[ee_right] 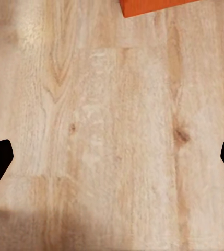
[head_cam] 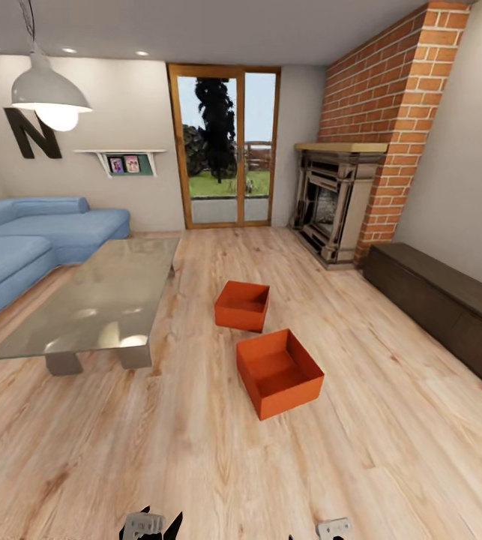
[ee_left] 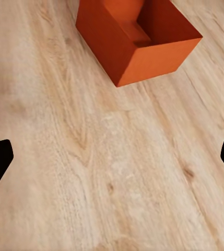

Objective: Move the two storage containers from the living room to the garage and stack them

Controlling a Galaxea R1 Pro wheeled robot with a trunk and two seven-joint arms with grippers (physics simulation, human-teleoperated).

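I am in the living room. Two orange-red open-top storage containers stand on the light wood planks: the nearer one (head_cam: 279,373) ahead of me, the farther one (head_cam: 242,304) just behind it toward the glass table. Both are empty and upright. The nearer container (ee_left: 138,36) also shows in the left wrist view, well beyond my left gripper (ee_left: 113,159), which is open over bare planks. In the right wrist view one edge of a container (ee_right: 153,6) shows ahead of my open right gripper (ee_right: 113,157). The ends of both arms sit low at the head view's near edge. The garage is out of view.
A glass coffee table (head_cam: 98,300) and a blue sofa (head_cam: 23,247) are on the left. On the right stand a dark low bench (head_cam: 450,307) and a brick fireplace (head_cam: 338,210). A glazed door (head_cam: 226,150) is at the back.
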